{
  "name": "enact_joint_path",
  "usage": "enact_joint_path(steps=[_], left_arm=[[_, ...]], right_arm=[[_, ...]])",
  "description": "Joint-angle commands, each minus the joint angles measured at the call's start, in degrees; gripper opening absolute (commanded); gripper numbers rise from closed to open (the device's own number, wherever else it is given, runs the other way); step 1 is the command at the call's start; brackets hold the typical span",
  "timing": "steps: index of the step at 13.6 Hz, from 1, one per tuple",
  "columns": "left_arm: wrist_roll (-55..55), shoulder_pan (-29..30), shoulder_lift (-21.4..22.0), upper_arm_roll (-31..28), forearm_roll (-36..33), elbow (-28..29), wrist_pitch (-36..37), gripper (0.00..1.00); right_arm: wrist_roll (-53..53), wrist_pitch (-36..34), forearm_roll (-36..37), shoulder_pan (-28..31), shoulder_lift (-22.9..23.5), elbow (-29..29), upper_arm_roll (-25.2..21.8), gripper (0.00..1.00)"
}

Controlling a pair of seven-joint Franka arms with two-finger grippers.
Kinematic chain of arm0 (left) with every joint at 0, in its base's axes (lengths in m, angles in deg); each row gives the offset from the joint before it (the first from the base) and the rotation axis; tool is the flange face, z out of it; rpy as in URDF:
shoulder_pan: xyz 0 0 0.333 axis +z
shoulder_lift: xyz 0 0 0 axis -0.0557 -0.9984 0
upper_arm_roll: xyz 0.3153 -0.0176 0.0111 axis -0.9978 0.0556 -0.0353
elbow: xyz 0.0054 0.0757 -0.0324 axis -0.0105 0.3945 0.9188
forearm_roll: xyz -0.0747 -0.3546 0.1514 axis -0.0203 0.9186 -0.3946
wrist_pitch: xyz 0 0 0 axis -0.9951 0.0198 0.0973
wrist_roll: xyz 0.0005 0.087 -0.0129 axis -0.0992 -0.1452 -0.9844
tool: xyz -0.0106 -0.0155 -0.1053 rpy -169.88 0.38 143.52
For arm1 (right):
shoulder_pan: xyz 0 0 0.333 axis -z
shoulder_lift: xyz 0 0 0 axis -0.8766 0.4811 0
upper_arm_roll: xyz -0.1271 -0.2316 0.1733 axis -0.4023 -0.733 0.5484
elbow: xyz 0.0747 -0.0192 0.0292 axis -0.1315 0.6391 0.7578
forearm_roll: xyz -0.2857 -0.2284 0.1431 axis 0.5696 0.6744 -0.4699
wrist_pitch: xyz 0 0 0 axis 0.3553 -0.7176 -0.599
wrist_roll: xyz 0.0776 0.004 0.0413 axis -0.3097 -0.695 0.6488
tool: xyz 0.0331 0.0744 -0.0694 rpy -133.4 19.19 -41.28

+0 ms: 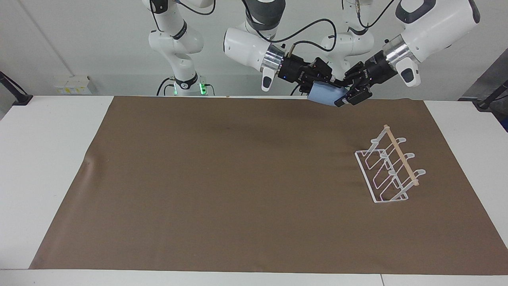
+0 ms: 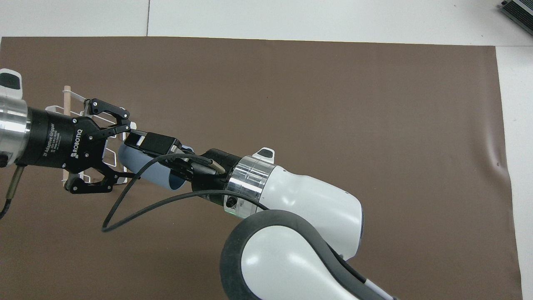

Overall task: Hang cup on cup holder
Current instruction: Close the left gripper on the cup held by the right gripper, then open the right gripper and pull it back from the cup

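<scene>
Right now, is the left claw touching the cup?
Touching. The overhead view shows the left claw closed across the narrow base end of the cup, one fingertip pressed against each side with no gap.

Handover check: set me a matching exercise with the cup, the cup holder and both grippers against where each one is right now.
Things:
1. cup
2. cup holder
3. left gripper
4. right gripper

Places or states:
A. at the cup's open end
B. standing on the brown mat, nothing hung on it
C. in the air between the two grippers
D. shut on the cup's base end

Pairs: 1-C, 2-B, 3-D, 4-A
</scene>
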Motion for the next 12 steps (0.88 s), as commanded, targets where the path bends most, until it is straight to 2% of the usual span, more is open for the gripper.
enact_joint_path(steps=[1, 4, 6, 10, 12], left_arm=[[0.88, 0.76, 1.42, -1.02, -0.77, 1.21, -0.03, 0.0], [1.32, 2.69, 1.42, -1.03, -1.03, 1.12, -0.46, 0.0], [2.2, 3.93, 1.42, -1.03, -2.7, 0.94, -0.64, 0.0], [4.39, 3.84, 1.25, -1.03, -12.17, 0.07, -0.82, 0.0], [4.31, 2.62, 0.46, -0.42, -20.76, -2.12, -2.13, 0.0]], right_arm=[[0.33, 0.4, -0.15, 0.73, 0.47, -0.41, 0.75, 1.0], [0.86, 0.4, 7.38, 0.73, 0.56, 0.12, 0.58, 1.0], [2.0, 0.32, 15.54, 1.07, 0.56, 1.17, 0.31, 1.0], [7.53, -0.29, 43.99, 3.36, 0.21, 6.44, -1.7, 1.0], [8.33, -3.87, 60.77, 3.97, 0.12, 7.41, -5.29, 1.0]])
